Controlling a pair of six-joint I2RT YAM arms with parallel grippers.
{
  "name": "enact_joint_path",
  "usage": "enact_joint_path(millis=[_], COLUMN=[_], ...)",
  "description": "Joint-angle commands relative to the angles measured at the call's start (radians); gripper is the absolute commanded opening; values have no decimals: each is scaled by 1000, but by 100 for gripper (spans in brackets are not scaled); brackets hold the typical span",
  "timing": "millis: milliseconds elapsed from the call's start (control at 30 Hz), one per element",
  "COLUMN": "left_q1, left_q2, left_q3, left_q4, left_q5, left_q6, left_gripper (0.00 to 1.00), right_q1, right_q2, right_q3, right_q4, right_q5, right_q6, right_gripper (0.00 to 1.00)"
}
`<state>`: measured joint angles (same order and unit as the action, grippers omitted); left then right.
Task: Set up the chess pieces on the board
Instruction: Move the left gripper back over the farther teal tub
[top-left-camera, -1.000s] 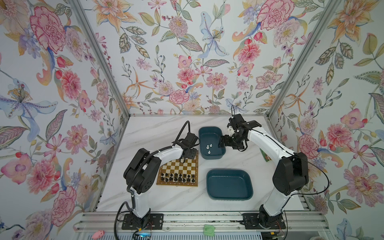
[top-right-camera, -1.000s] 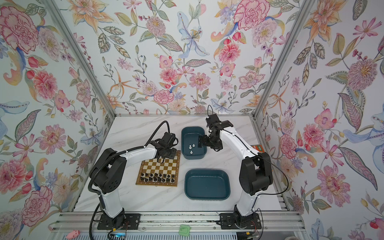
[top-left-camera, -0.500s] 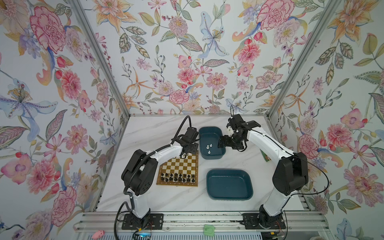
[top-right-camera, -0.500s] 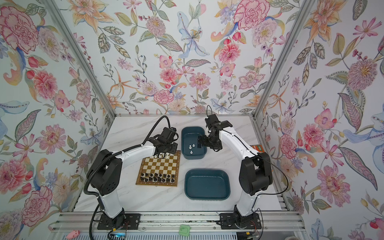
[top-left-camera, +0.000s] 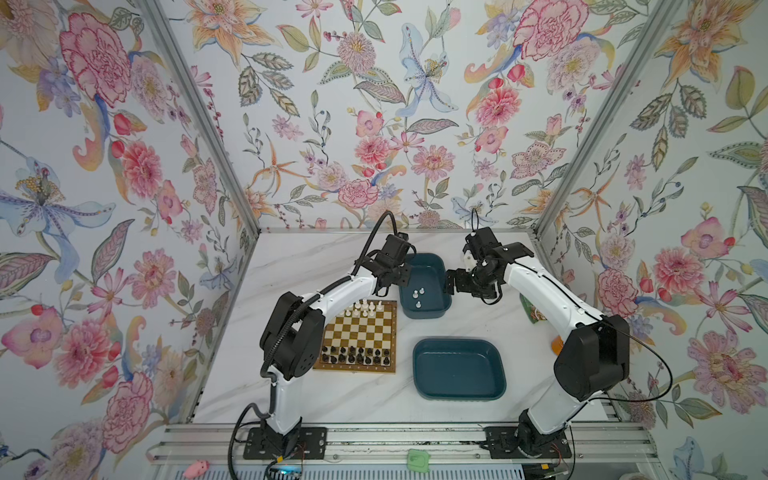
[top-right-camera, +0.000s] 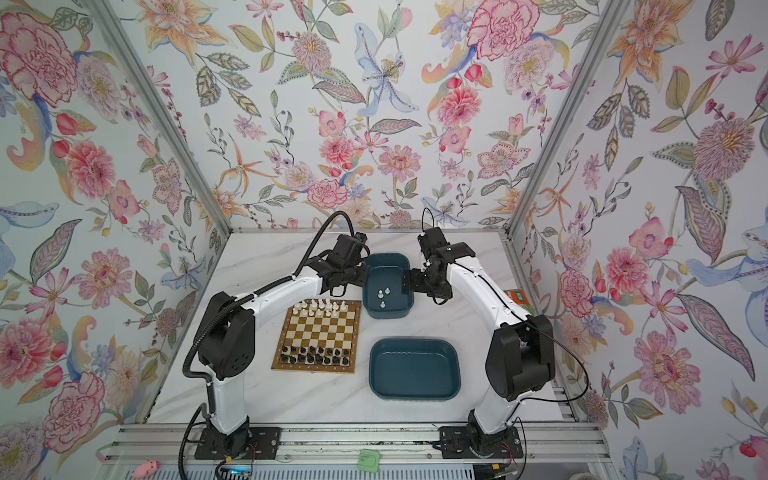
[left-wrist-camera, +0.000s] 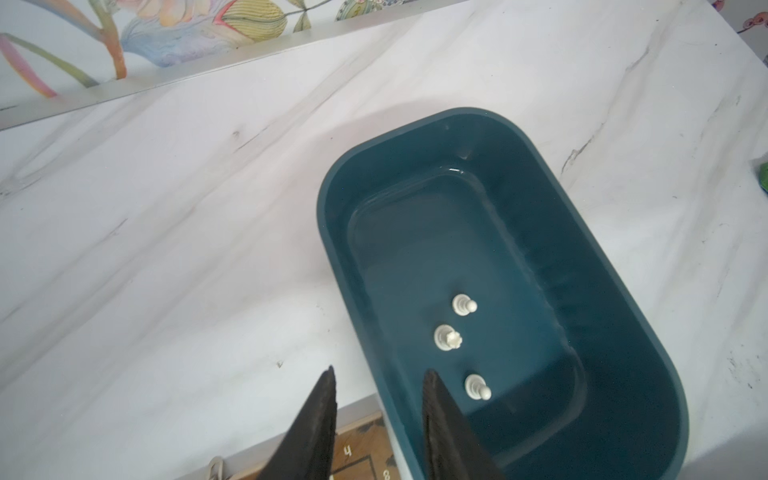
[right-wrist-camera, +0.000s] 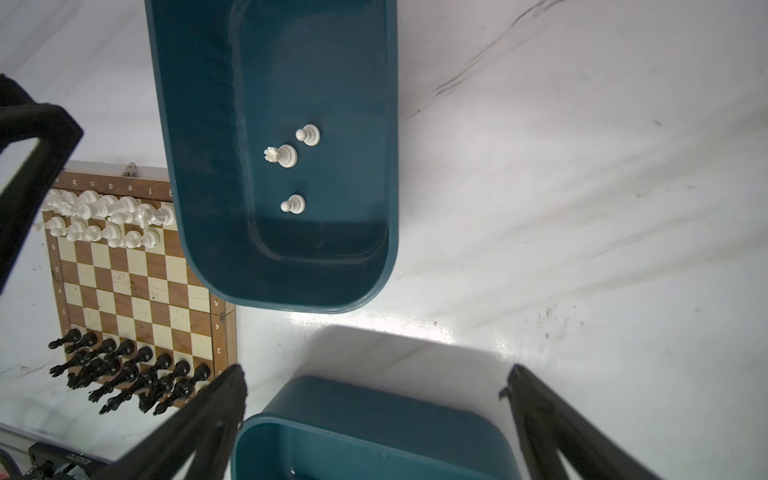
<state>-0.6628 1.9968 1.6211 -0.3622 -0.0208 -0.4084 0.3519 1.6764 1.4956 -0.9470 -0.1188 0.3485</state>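
Shows a white marble worktop (top-left-camera: 316, 266) between 2 robot arms, seen from above. Carries the board (top-left-camera: 358, 332) left of centre, with white chess pieces (top-left-camera: 365, 308) crowded along its far 2 rows and black chess pieces (top-left-camera: 356, 356) along its near 2 rows. Has a dark teal tub (top-left-camera: 434, 270) just beside the board's far right corner, holding 3 white pieces (left-wrist-camera: 448, 338) standing apart on its floor: 2 pawns and 1 with a notched top. Has a second teal tub (top-left-camera: 457, 370), bare inside, nearer and right of the board. Puts the left tool (left-wrist-camera: 380, 370) over the far tub's left rim, fingers apart, nothing between them. Puts the right tool (right-wrist-camera: 376, 368) by that tub's right side, spread wide, gripping nothing.
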Motion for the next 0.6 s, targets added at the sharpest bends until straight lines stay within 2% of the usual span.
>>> enact_joint_path(millis=[0,200,567], left_q1=[-31,-72,-75], left_q2=[62,133,236], left_q3=[66,148,228], left_q4=[-42,-85,-138], left_q5=[42,44,73], left_q6=[17,30,2], left_gripper=[38,38,38], right_q1=[-15,-39,-79], right_q2=[-37,-63,-50], right_q3=[-27,-62,-69], right_q4=[-14,-15,-15], right_q5=[15,7,-18], right_q6=[12,2,-32], right_gripper=[99,99,99])
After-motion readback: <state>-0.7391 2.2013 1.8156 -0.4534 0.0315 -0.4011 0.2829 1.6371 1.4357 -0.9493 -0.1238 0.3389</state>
